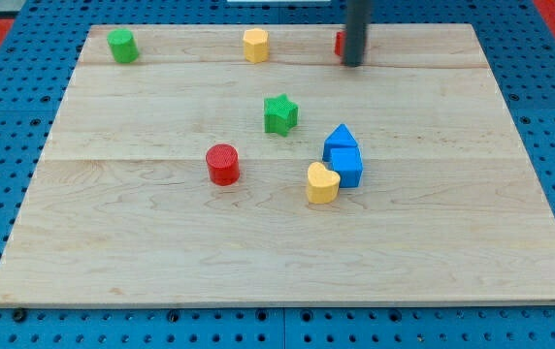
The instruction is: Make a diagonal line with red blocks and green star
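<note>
My tip [353,62], the lower end of a plain dark rod with nothing to open or close, is over the wooden board [161,262] at about one o'clock from the board's middle, near the far edge. It is moving fast in front of a second red block [340,43], mostly hidden behind the rod, shape unclear.

Going near to far: a yellow block [322,182] sits nearest, just right of centre, touching a blue cube [346,167], with a blue triangular block [340,142] right behind. At nine o'clock from the yellow one stands the red cylinder [222,164]. The green star [279,113] lies at one o'clock from that cylinder. Those two already slant toward the hidden red block, which probably explains the tip's position. Along the far edge sit a yellow hexagonal block [255,45] and a green cylinder [121,45].
</note>
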`<state>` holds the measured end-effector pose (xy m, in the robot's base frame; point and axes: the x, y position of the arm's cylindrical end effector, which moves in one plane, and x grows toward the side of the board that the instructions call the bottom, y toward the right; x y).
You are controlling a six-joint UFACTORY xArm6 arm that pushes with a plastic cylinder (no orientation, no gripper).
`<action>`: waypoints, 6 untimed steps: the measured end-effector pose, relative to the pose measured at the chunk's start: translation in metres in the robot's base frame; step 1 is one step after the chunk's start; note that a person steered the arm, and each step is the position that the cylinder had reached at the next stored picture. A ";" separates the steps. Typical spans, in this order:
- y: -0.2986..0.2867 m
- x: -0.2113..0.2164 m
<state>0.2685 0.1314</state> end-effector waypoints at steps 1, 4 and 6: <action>-0.026 0.012; -0.049 -0.022; 0.005 -0.017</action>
